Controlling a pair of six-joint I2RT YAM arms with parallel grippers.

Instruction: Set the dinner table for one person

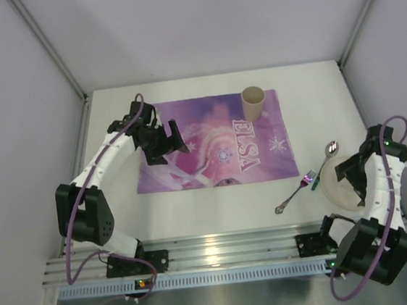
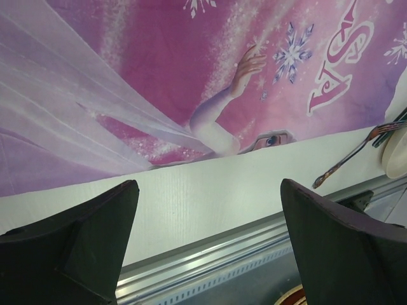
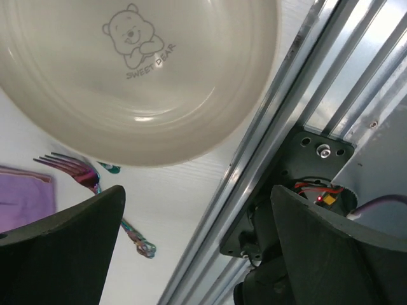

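Left gripper (image 2: pixel 208 187) is hovering wide open over the mat (image 2: pixel 159 76), holding nothing; right gripper (image 3: pixel 197 190) is gaping empty above the plate (image 3: pixel 127 95).

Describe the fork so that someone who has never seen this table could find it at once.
Start from the purple ELSA placemat in the middle of the white table and go to its near right corner. On the bare tabletop between that corner and the cream plate lies the fork, slanted, with its head toward the plate. Unlike the round-bowled spoon beside it, it has tines and a rainbow sheen.
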